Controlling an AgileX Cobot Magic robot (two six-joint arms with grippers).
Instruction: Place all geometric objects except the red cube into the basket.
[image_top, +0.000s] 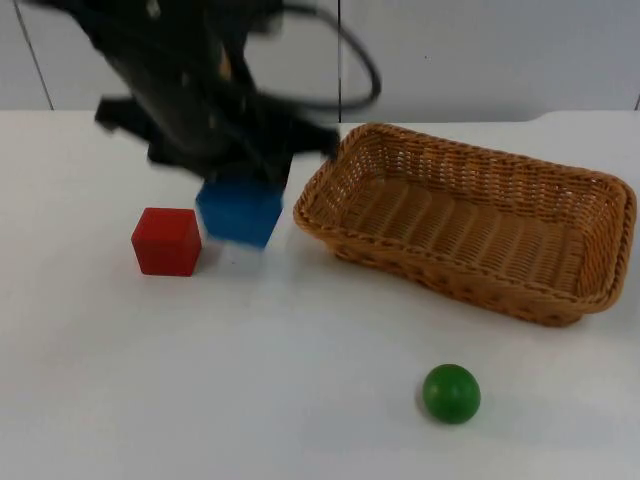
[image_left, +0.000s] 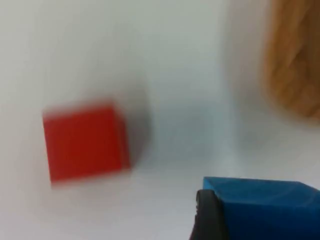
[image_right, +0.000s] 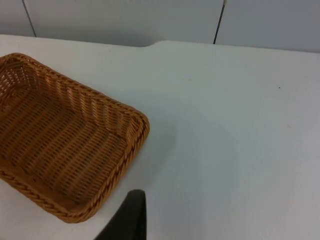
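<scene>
At about 10 o'clock on the white table top (image_top: 300, 400), my left gripper (image_top: 235, 170) is clamped on the blue cube (image_top: 240, 212), which looks lifted just clear of the surface, judging by the pale shadow under it. In the left wrist view a black fingertip (image_left: 207, 217) presses the blue cube's side, so I read this as a firm grasp, cube held for carry toward the basket. The red cube (image_top: 166, 241) sits on the table just beside the blue one, at its 9 o'clock, apart from it and untouched, which fits the task since it stays out. The wicker basket (image_top: 600, 300) lies at 2 o'clock, long axis slanted, near end just beside the held cube at its 3 o'clock; nothing lies in it as far as I see, so my guess is a short move over the rim comes next. The green ball (image_top: 451, 393) rests at 5 o'clock, well apart from the basket, not yet handled. My right arm waits; its wrist view looks down on the basket's far end (image_right: 135, 135) and bare table, and I cannot tell the state of its gripper. The surface is plain matte white, ending at a grey partition wall (image_top: 480, 50) with a dark vertical seam.
</scene>
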